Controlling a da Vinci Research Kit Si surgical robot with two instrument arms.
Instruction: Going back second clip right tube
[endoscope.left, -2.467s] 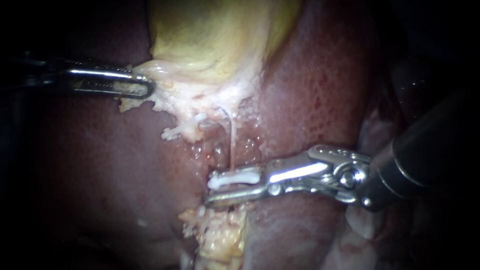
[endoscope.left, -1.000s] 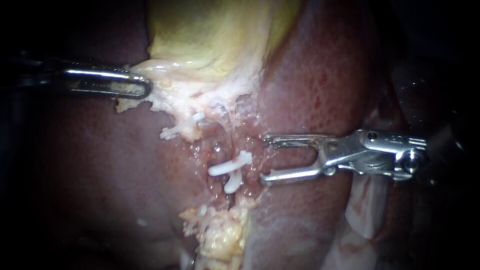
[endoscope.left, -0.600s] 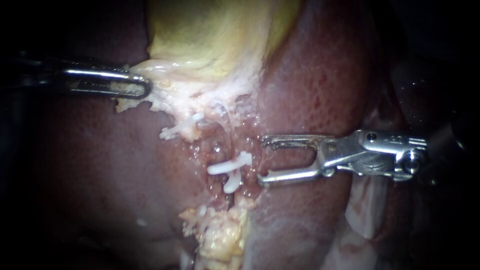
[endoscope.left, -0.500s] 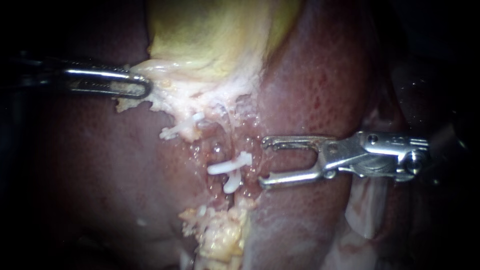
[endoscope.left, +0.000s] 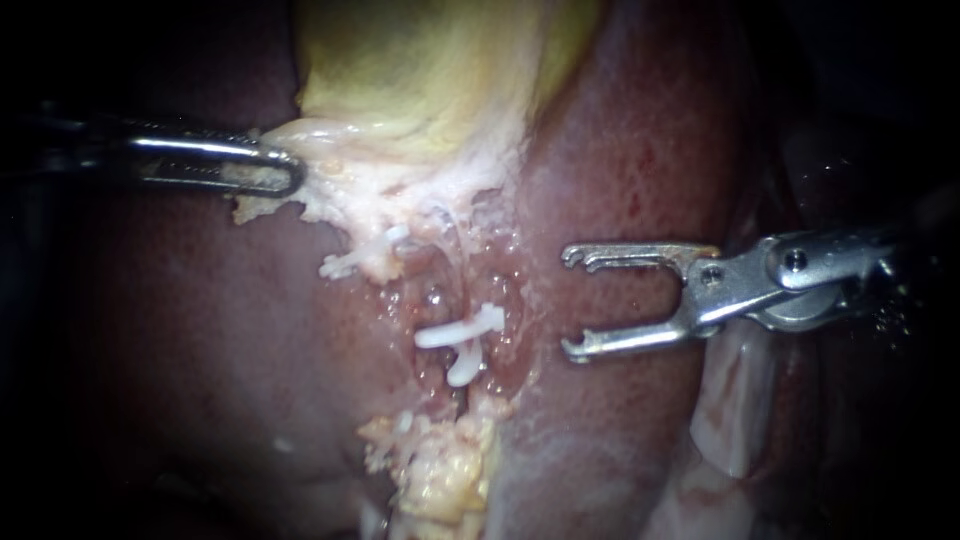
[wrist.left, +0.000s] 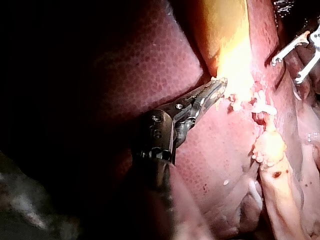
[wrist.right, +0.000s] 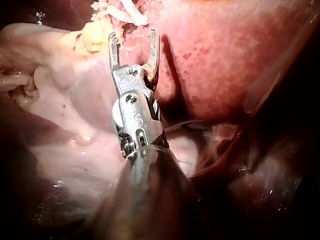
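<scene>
Your right instrument (endoscope.left: 572, 302) hangs wide open and empty near 2 white clips (endoscope.left: 455, 333). The left wrist view shows best your left instrument (wrist.left: 212, 92) clamping the gallbladder (wrist.left: 225, 30) edge.

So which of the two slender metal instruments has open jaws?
The right instrument, entering from the right: its jaws stand apart, empty. The left instrument grips pale tissue.

Two instruments in play: my left instrument (endoscope.left: 292, 176) and my right instrument (endoscope.left: 570, 301). One gallbladder (endoscope.left: 430, 80), one liver (endoscope.left: 620, 180). Clips now, and I count three, all white: an upper clip (endoscope.left: 352, 262), a middle clip (endoscope.left: 462, 330), and a lowest clip (endoscope.left: 466, 368) touching it.
</scene>
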